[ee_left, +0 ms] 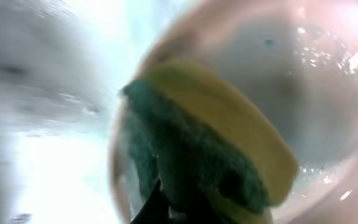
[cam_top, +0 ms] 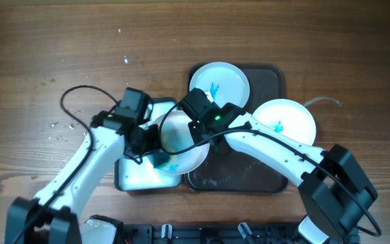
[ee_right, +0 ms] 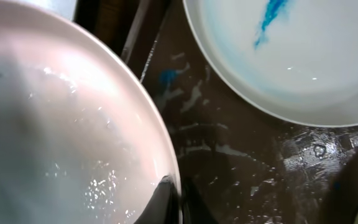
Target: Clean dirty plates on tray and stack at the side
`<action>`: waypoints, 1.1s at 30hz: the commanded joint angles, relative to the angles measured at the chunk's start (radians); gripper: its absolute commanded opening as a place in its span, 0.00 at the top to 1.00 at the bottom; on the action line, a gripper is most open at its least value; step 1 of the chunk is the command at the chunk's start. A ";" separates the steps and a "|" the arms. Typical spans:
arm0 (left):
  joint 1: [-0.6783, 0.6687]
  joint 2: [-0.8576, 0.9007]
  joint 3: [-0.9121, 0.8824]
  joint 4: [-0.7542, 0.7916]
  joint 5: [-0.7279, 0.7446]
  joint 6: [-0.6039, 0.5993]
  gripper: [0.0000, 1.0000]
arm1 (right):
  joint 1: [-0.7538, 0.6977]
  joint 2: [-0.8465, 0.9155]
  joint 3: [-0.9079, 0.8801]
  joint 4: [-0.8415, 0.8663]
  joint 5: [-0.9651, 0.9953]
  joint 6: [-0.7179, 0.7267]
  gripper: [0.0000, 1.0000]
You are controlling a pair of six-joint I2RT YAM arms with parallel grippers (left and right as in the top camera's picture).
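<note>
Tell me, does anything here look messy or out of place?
Yes. One smeared plate hangs over the dark tray's right rim rather than lying inside it, and the tray floor shows watery streaks and a blue spot.

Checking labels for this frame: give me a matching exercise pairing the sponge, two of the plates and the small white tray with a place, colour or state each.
Things:
A. sponge
B. plate under the sponge
C. plate at the far end of the dark tray
D. small white tray

Places, colours, states:
1. blue smear, nothing touching it
2. yellow and green
3. rim pinched by the right gripper
4. beside the dark tray, partly under the left arm

Pairs: A-2; B-3; C-1; D-4.
</note>
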State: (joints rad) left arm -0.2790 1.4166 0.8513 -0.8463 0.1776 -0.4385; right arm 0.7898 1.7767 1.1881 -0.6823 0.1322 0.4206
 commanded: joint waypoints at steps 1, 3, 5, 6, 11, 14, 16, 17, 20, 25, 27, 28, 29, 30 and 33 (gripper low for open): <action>0.035 -0.095 -0.017 -0.008 -0.122 0.078 0.96 | -0.009 0.026 -0.008 -0.014 0.051 0.009 0.96; 0.017 -0.104 -0.018 0.000 -0.065 0.081 0.96 | -0.009 0.026 -0.008 -0.015 0.051 0.009 0.96; -0.013 -0.090 -0.021 0.027 -0.005 0.080 0.96 | -0.009 0.026 -0.008 -0.015 0.051 0.009 0.96; -0.028 -0.080 -0.026 0.044 0.016 0.079 0.96 | -0.009 0.026 -0.008 -0.015 0.051 0.009 0.96; -0.097 -0.019 -0.089 0.169 0.129 0.045 0.96 | -0.009 0.026 -0.008 -0.023 0.051 0.008 0.96; -0.133 0.017 -0.113 0.224 0.220 0.031 0.96 | -0.009 0.026 -0.008 -0.026 0.051 0.009 0.96; -0.145 0.019 -0.113 0.250 0.331 0.031 0.96 | -0.009 0.026 -0.008 -0.026 0.051 0.009 0.96; -0.145 0.016 -0.113 0.271 0.403 0.031 0.96 | -0.009 0.026 -0.008 -0.026 0.051 0.009 0.96; -0.145 0.016 -0.113 0.332 0.528 0.031 0.96 | -0.009 0.026 -0.008 -0.026 0.051 0.010 0.96; -0.116 0.016 -0.113 0.299 0.442 0.040 0.96 | -0.009 0.026 -0.008 -0.037 0.051 0.020 0.96; -0.095 0.016 -0.113 0.238 0.296 0.042 0.96 | -0.009 0.026 -0.008 -0.037 0.051 0.025 0.96; -0.086 0.016 -0.113 0.204 0.208 0.042 0.96 | -0.009 0.026 -0.008 -0.037 0.051 0.026 0.96; -0.074 0.016 -0.113 0.167 0.115 0.042 0.96 | -0.009 0.026 -0.008 -0.037 0.051 0.026 0.96; -0.066 0.014 -0.113 0.141 0.054 0.042 0.96 | -0.009 0.026 -0.008 -0.038 0.051 0.026 0.96; -0.038 -0.013 -0.104 0.085 -0.002 0.041 0.96 | -0.009 0.026 -0.008 -0.042 0.051 0.025 0.96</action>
State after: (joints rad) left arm -0.3534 1.4170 0.7624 -0.6945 0.4072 -0.4011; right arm 0.7891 1.7767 1.1881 -0.7094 0.1314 0.4347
